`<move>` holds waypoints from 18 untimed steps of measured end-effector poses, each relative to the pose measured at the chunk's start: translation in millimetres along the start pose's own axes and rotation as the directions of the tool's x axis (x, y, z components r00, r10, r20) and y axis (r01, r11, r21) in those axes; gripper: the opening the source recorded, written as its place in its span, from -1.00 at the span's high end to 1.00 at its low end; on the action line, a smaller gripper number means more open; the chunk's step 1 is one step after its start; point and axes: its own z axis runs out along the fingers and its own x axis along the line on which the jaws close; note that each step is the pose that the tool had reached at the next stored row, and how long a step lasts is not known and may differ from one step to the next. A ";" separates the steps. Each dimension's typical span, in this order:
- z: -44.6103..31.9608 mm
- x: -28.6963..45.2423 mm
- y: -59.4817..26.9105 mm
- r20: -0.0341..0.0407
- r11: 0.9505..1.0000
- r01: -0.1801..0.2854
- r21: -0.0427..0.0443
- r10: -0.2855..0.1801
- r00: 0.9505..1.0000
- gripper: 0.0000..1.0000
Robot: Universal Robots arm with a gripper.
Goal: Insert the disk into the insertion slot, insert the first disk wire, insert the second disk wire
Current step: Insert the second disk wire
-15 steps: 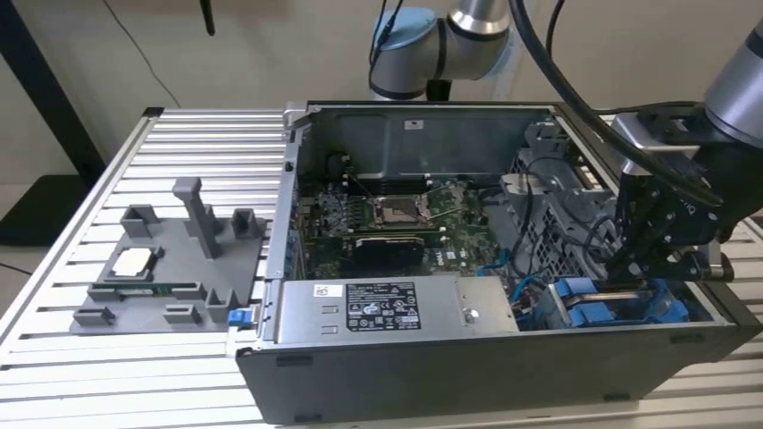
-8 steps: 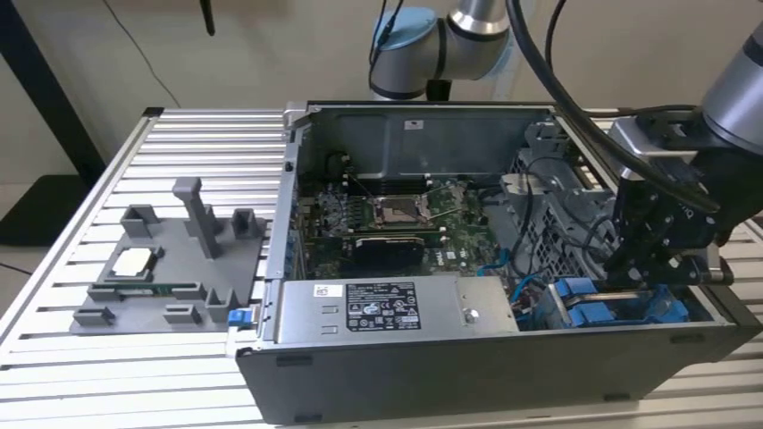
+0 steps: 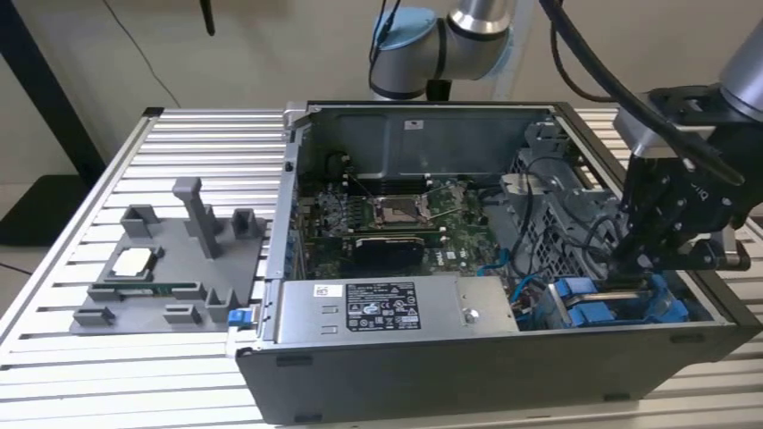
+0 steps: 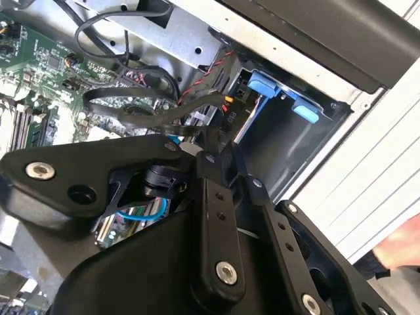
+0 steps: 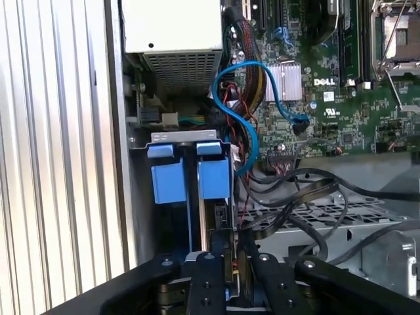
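Note:
The insertion slot (image 3: 587, 304), a grey cage with bright blue side pieces (image 5: 168, 181), sits in the case's front corner on the exterior view's right. The disk (image 5: 204, 226) stands on edge inside it, and I see only its thin silver edge between the blue pieces. My gripper (image 3: 620, 284) reaches down into the case right at the slot. In both wrist views its fingers (image 5: 216, 262) are close together at the disk's end. A black disk wire (image 4: 141, 110) runs in to the fingertips (image 4: 209, 152), and red and yellow leads show between them. The gripper (image 5: 231, 264) looks shut on that wire's plug.
A grey power-supply box (image 3: 381, 308) with a white sticker lies along the case's near wall. The green motherboard (image 3: 406, 219) fills the case floor. Looped black cables (image 5: 295, 197) and a blue cable (image 5: 244, 111) crowd the space beside the slot. A grey fixture plate (image 3: 167, 268) lies outside, on the exterior view's left.

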 end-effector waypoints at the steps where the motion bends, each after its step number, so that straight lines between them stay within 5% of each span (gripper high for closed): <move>1: -0.9 0.0 0.0 0.006 1.000 0.000 0.000 0.000 1.000 0.52; 6: -7.3 -0.6 -0.8 0.003 1.000 0.000 -0.003 0.000 1.000 0.52; 13: -36.8 -2.7 -0.3 0.003 1.000 0.000 -0.003 0.000 1.000 0.52; 18: -38.6 -2.8 -0.3 0.003 1.000 0.000 -0.003 0.000 1.000 0.52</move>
